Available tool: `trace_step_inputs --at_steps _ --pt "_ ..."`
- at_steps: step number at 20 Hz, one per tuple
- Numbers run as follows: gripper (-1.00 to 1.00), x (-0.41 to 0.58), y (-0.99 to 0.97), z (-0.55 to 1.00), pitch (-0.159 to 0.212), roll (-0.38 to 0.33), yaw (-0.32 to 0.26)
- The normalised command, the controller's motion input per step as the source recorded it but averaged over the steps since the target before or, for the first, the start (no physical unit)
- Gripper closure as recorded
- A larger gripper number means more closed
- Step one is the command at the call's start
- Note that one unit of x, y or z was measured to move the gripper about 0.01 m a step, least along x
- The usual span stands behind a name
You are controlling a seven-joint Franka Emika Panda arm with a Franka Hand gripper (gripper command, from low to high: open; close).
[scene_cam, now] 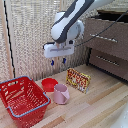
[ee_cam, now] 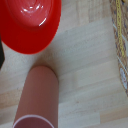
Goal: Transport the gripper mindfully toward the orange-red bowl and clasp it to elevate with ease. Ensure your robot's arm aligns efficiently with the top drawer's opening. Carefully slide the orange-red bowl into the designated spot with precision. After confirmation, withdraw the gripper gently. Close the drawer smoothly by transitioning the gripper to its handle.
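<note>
The orange-red bowl (scene_cam: 49,83) sits on the wooden table between the red basket and the pink cup; in the wrist view the orange-red bowl (ee_cam: 30,22) fills one corner. My gripper (scene_cam: 58,61) hangs in the air well above the table, over the bowl and cup, its two blue-tipped fingers apart with nothing between them. The white robot's arm (scene_cam: 70,22) reaches in from the upper right. The top drawer (scene_cam: 107,31) of the dresser stands pulled open at the exterior view's right, its handle (scene_cam: 99,38) a thin silver bar. One fingertip shows at the wrist view's left edge.
A pink cup (scene_cam: 61,93) stands upright beside the bowl, also in the wrist view as the pink cup (ee_cam: 36,97). A red plastic basket (scene_cam: 21,99) stands at the exterior view's left. A printed box (scene_cam: 78,79) stands right of the cup. The lower drawer (scene_cam: 109,61) is shut.
</note>
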Motion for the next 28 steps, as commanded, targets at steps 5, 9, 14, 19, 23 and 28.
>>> trace_step_inputs --at_steps 5,9,14,19,23,28 --pt "-1.00 0.243 0.08 -0.29 0.031 -0.039 -0.003" --pt "-1.00 0.188 0.14 -0.27 0.009 -0.049 0.000" --pt "-1.00 0.079 0.20 -0.29 0.000 -0.042 -0.027" --pt "-1.00 0.019 0.23 -0.30 0.007 -0.060 -0.039" --pt "-1.00 0.026 0.11 -0.29 0.016 -0.091 -0.003" --pt "-1.00 0.003 0.11 -0.30 -0.011 -0.065 0.000"
